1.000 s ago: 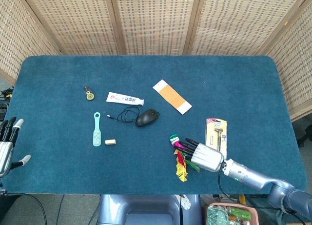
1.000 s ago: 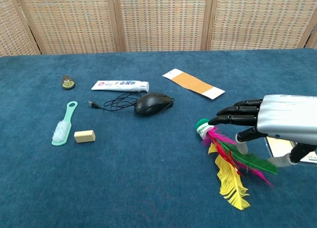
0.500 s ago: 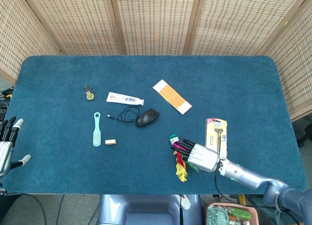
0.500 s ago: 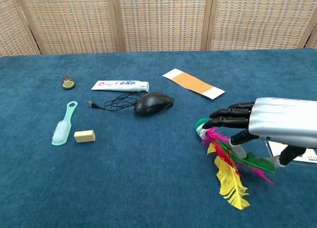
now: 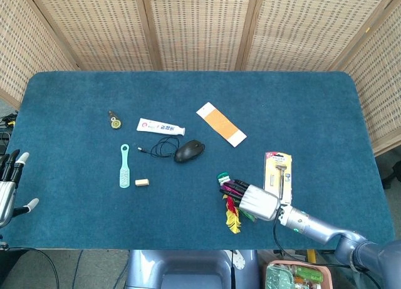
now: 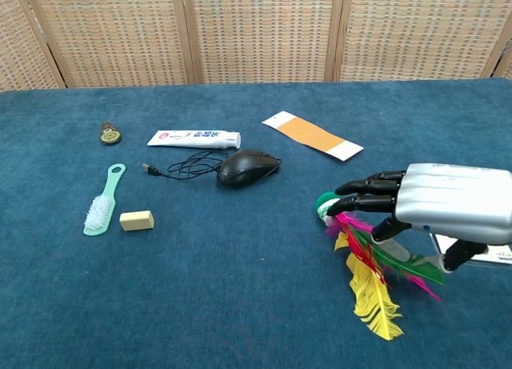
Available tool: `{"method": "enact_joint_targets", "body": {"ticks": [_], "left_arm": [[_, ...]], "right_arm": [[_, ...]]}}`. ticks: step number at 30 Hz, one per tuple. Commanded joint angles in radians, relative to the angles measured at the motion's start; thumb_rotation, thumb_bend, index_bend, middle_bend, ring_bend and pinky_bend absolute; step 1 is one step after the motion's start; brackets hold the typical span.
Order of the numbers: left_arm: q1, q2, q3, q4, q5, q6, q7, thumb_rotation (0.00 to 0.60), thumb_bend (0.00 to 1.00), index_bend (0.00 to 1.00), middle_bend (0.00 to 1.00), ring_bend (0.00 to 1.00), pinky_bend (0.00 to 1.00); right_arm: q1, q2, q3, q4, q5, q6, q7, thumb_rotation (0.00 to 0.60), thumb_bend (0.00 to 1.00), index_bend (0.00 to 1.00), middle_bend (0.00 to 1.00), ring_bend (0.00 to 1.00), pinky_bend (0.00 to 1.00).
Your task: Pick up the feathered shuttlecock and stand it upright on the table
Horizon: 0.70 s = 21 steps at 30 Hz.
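The feathered shuttlecock point(image 6: 370, 282) lies flat on the blue table near its front edge, green base point(image 6: 324, 201) pointing left, yellow, pink and green feathers fanned toward me. It also shows as the shuttlecock point(image 5: 232, 216) in the head view. My right hand point(image 6: 436, 205) hovers right over it, fingers point(image 6: 364, 201) stretched out above the base and the feather stems, thumb down beside the feathers. No grip shows. My left hand point(image 5: 9, 185) sits off the table's left edge, fingers apart and holding nothing.
A black mouse point(image 6: 247, 166) with a coiled cable, a toothpaste tube point(image 6: 194, 138), a green brush point(image 6: 102, 202), a small eraser block point(image 6: 137, 219), an orange-and-white card point(image 6: 312, 135) and a small round trinket point(image 6: 110, 134) lie to the left and behind. A packaged razor point(image 5: 279, 171) lies just right of my right hand.
My right hand has lowered and shifted slightly left over the shuttlecock, its fingers now close above the base. The shuttlecock has not moved. The left hand stays still.
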Motion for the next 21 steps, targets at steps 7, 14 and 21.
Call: {"method": "enact_joint_targets", "body": {"ticks": [7,14,21], "left_arm": [[-0.002,0.002,-0.001,-0.002,-0.006,-0.004,-0.002,0.600,0.00,0.00,0.00,0.00,0.00],[-0.001,0.008,0.001,-0.008,-0.008,-0.004,-0.009,0.600,0.00,0.00,0.00,0.00,0.00],[-0.001,0.017,0.000,-0.013,-0.012,-0.007,-0.022,0.600,0.00,0.00,0.00,0.00,0.00]], "right_arm": [[0.003,0.007,0.018,-0.049,0.049,0.036,0.068,0.600,0.38,0.64,0.10,0.00,0.18],[0.033,0.054,0.088,-0.210,0.152,0.005,0.135,0.600,0.39,0.65,0.10,0.00,0.18],[0.072,0.091,0.193,-0.370,0.327,-0.115,0.178,0.600,0.39,0.65,0.10,0.00,0.19]]}}
